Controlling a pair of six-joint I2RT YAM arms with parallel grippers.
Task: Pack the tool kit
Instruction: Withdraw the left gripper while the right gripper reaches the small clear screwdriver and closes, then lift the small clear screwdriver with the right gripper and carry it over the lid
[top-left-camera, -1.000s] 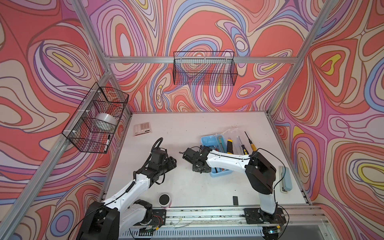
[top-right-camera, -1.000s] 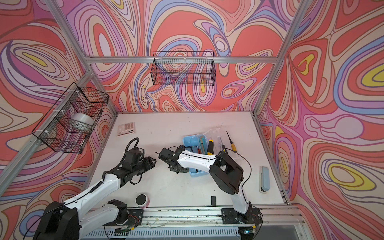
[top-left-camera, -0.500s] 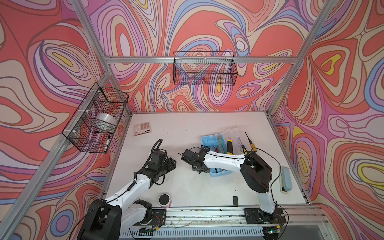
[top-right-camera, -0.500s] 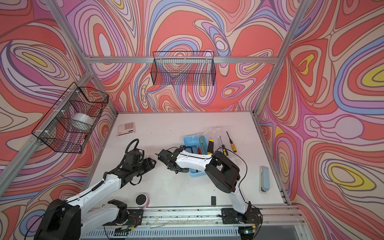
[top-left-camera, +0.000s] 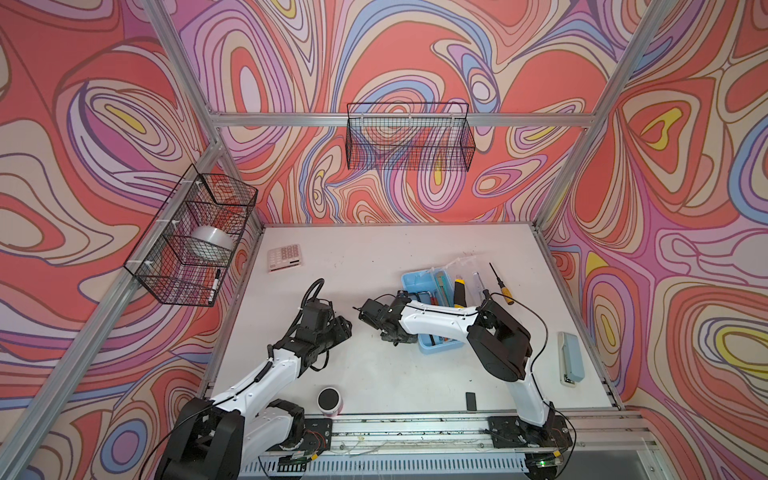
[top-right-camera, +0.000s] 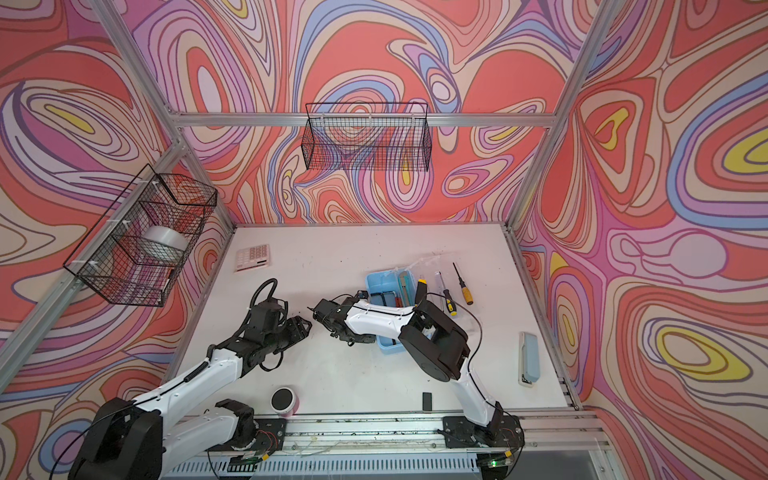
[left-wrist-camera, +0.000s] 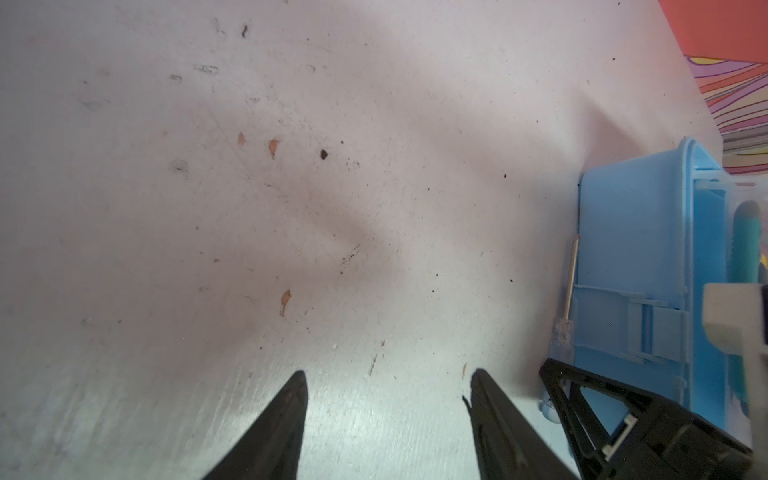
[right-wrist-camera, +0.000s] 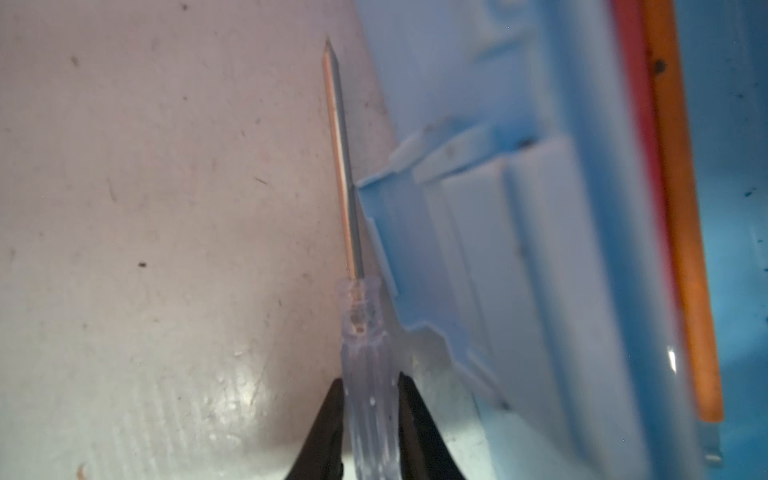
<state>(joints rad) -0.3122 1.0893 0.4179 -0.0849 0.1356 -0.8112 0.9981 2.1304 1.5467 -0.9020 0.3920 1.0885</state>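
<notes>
My first worry is the biggest piece. The case (top-left-camera: 415, 281) is light plastic, standing open on the table (top-left-camera: 374, 374), and my right forearm (top-left-camera: 436, 323) crosses above one end of it. If I lift carelessly, the arm or the tool could catch the rim and drag or tip the box, spilling what is already packed.

The left gripper (left-wrist-camera: 388, 374) hangs off the case's latch side, apart from it. Its fingers are fairly wide with nothing between them, so it won't steady the box if it slides. The right gripper (right-wrist-camera: 370, 384) has its fingers drawn in narrow on the clear-handled screwdriver (right-wrist-camera: 359, 307). That tool runs along the case's outer wall just beside the latch (left-wrist-camera: 654, 328) — I cannot tell whether the shaft touches the plastic. The hold is far back on a slick, ribbed handle, so I judge the tool could pivot, or its tip could snag the latch on the way up.

The case itself is pale blue, rectangular and shallow, with its clear lid (top-left-camera: 459, 264) thrown back on the side opposite the latch. Inside I see dark hex keys (top-left-camera: 419, 296), a teal knife (top-left-camera: 439, 280) and red and orange pieces. The yellow-black knife (top-left-camera: 459, 291) lies at the lid-side edge; whether it is in or out I can't say. Beyond the lid lie a black-and-yellow-handled screwdriver (top-left-camera: 478, 282) and a yellow-handled screwdriver (top-left-camera: 505, 291), not yet packed.
</notes>
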